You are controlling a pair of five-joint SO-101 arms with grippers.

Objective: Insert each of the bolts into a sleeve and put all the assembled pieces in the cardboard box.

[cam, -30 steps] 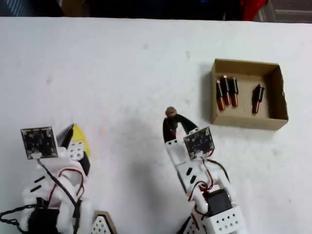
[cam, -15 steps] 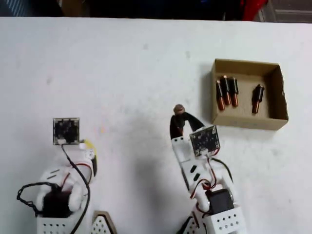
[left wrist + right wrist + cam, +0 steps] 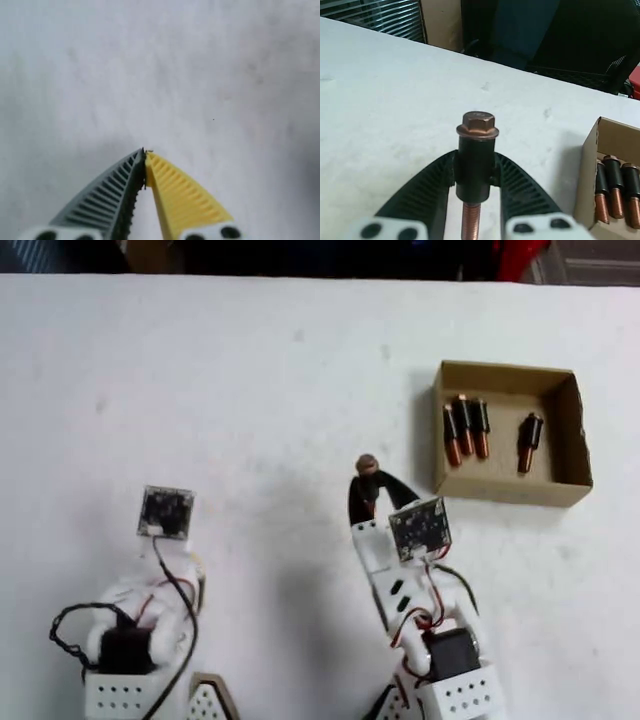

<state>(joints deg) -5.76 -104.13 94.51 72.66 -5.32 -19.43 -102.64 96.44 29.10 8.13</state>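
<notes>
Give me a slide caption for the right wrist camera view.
Right gripper shut on an assembled bolt and sleeve, near the cardboard box holding finished pieces.

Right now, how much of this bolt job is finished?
Four assembled pieces lie in the cardboard box. The right gripper holds a fifth piece, bolt already in its sleeve, near the box; dropping it in is what remains. The left gripper is shut on nothing.
</notes>
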